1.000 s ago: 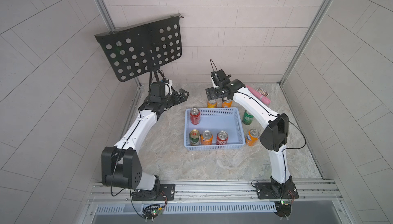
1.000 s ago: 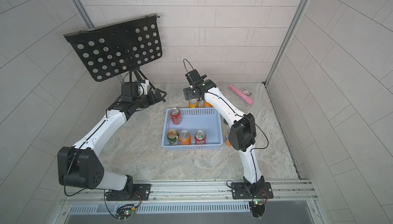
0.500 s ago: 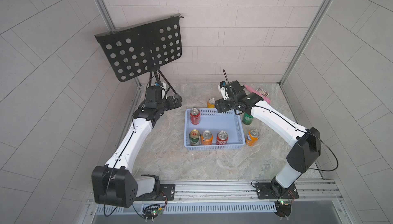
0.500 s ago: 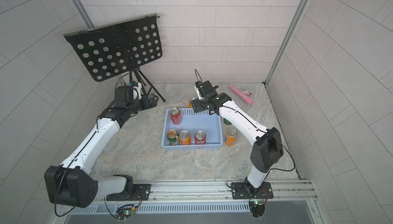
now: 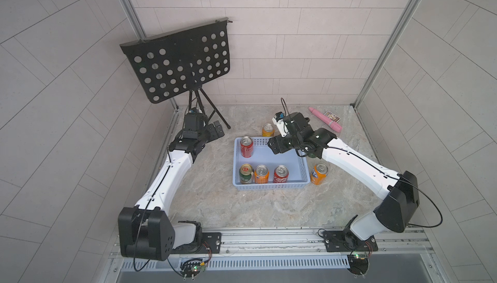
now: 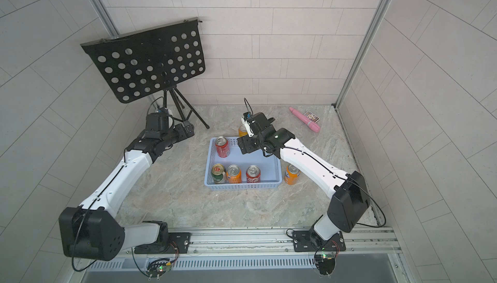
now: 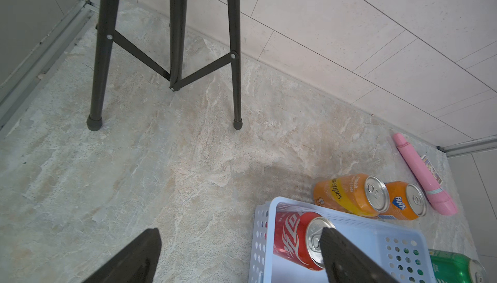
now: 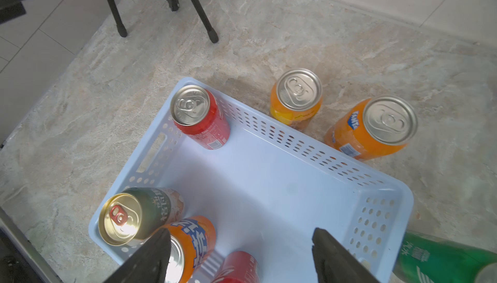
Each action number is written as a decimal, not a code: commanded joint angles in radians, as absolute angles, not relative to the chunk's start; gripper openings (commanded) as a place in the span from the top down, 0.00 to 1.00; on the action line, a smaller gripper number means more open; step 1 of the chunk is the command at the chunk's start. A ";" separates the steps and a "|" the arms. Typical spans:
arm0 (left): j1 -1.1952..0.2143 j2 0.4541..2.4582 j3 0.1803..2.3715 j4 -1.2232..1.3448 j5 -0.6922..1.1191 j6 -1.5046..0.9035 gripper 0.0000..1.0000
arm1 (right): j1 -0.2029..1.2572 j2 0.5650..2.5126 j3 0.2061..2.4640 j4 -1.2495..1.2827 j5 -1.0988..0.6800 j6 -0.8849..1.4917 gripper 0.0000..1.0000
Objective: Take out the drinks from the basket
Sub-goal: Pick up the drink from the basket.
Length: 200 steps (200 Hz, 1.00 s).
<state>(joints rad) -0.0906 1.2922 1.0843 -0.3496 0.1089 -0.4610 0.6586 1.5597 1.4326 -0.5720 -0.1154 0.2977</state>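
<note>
The right gripper (image 5: 273, 145) hung over the basket's (image 5: 270, 186) far right part, jaws well apart and empty, and the left gripper (image 5: 217, 131), likewise spread and empty, sat off its far left corner. Inside stood a red can (image 7: 290, 238) with white Coca-Cola-style script, a gold-topped green can (image 8: 158, 209) with Chinese characters, an orange can (image 8: 196, 241) with blue-white Chinese lettering and a second red can (image 5: 281, 174). Beyond the basket's far wall stood the "Schweppes" can (image 7: 347, 193) and "FANTA" can (image 7: 400, 203), and beside its right wall a bright green can (image 8: 441, 257) and another orange can (image 5: 319, 173).

The basket (image 5: 271, 187) holds a red can (image 5: 246, 147) in its far-left corner and three cans (image 5: 261, 174) along its near wall; the right gripper (image 5: 274, 145) hangs over its far wall.
</note>
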 commanded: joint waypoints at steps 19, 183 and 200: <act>-0.058 1.265 1.083 -0.342 0.101 -0.504 0.00 | 0.706 1.660 1.515 -0.532 -0.091 0.332 0.13; 0.017 1.379 1.124 -0.312 0.410 -0.546 0.00 | 0.753 2.038 1.824 -0.543 -0.023 0.354 0.13; 0.016 1.398 1.136 -0.315 0.455 -0.546 0.00 | 0.761 2.067 1.855 -0.543 -0.049 0.361 0.13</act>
